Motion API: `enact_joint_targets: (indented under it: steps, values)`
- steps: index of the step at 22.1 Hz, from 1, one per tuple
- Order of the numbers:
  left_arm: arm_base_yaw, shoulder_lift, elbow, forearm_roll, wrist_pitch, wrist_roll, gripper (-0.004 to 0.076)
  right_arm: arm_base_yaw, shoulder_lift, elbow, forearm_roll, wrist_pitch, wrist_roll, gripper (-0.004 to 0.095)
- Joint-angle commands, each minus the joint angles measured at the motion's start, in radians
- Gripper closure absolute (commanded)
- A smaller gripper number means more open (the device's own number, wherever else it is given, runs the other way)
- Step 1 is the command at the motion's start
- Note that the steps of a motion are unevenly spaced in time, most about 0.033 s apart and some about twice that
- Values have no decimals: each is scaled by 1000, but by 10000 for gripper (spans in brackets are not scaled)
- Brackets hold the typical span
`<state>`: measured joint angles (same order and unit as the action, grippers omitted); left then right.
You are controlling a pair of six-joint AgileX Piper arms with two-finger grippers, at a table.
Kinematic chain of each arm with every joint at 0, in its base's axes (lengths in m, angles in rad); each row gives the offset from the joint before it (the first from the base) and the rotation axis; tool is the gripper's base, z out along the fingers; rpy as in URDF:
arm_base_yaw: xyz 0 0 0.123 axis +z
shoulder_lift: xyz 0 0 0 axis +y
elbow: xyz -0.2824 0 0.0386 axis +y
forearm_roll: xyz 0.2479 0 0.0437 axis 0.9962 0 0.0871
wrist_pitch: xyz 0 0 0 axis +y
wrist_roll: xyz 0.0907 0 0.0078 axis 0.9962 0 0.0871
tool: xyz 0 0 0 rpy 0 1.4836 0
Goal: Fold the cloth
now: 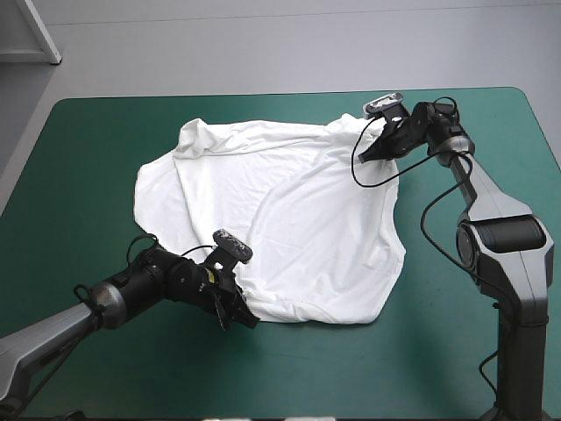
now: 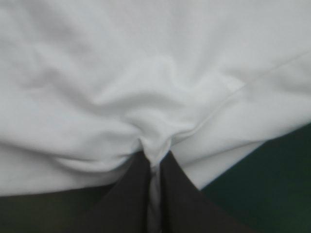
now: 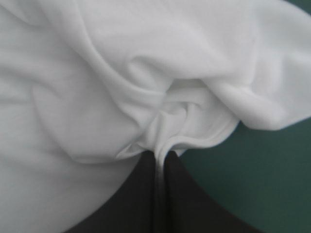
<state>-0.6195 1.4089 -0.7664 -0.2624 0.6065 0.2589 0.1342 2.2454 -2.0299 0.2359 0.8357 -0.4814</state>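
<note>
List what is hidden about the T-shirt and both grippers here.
How many layers the left gripper pinches: left wrist view, bunched cloth covers them.
The same for the right gripper, right wrist view.
The outline of the T-shirt in both wrist views: cut off by the edges.
Its neck opening, high view: lost among the folds.

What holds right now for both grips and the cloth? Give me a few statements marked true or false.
1. The left gripper is shut on the near edge of the T-shirt. True.
2. The right gripper hangs open, clear of the fabric. False: it is shut on the T-shirt's far right corner.
3. The T-shirt lies spread and wrinkled on the teal-green cover. True.
4. The T-shirt is already a folded bundle. False: it is spread out, not yet folded.
</note>
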Motion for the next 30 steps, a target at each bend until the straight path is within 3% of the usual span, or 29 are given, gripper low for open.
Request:
enact_joint_targets:
  steps: [1,5,8,10,15,22,27,30]
  values:
    - [-2,-120,-64,122,-13,-97,705,-4,-165,-93,-17,37,22,908]
    - [-2,-221,-126,348,24,-235,705,-4,-268,-93,2,72,38,908]
    - [-2,-336,-283,637,76,-347,705,-2,-445,-93,114,89,10,908]
    - [-2,-366,-400,752,87,-350,705,-2,-559,-93,183,82,-25,908]
    - [-2,-367,-711,1026,79,-343,705,-2,-842,-93,192,10,-68,908]
    - [-2,-367,-1036,1067,43,-223,705,-2,-1080,-93,195,-136,-98,912]
    - [-2,-352,-1177,997,-11,-125,705,-2,-1147,-93,200,-175,-129,914]
    - [-2,-316,-1296,867,3,28,705,-2,-1168,-95,203,-175,-134,914]
